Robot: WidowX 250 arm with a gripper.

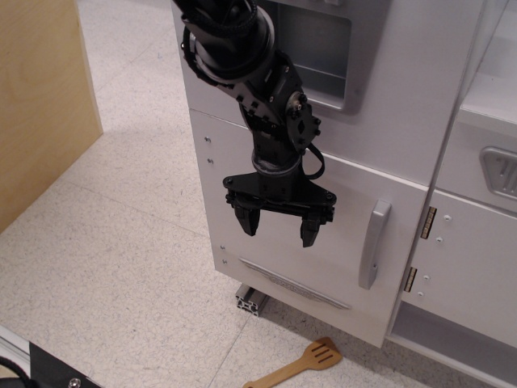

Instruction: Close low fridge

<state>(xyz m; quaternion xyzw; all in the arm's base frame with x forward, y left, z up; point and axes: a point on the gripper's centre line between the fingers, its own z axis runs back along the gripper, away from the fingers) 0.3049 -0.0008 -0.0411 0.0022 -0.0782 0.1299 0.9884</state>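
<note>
The low fridge (242, 174) is the white lower compartment with a flat door, a vertical grey handle (371, 244) at its right and a thin grey strip (295, 284) near the bottom. Its door lies flush with the cabinet front, with no dark gap along its top edge. My black gripper (277, 229) hangs in front of the door's middle, fingers pointing down, open and empty. It is left of the handle. I cannot tell whether it touches the door.
Above is the white door with a recessed grey dispenser (323, 56). A narrower cabinet door with metal hinges (468, 275) stands at the right. A wooden spatula (295, 368) lies on the floor below. A wooden panel (40, 97) stands at the left.
</note>
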